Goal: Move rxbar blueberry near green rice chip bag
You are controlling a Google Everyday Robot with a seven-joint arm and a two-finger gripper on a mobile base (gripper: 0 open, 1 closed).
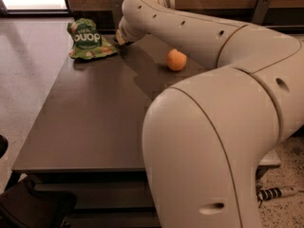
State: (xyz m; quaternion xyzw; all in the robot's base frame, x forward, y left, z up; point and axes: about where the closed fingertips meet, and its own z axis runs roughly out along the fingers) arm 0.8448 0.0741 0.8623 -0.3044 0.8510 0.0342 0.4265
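The green rice chip bag lies at the far left corner of the dark table, white lettering up. My arm reaches across the table to the bag's right edge. The gripper sits low there, mostly hidden behind the arm's wrist. The rxbar blueberry is hidden from view.
An orange sits on the table right of the gripper, near the arm. My arm's large white links fill the right half of the view. A wooden wall runs behind the table. Tiled floor lies to the left.
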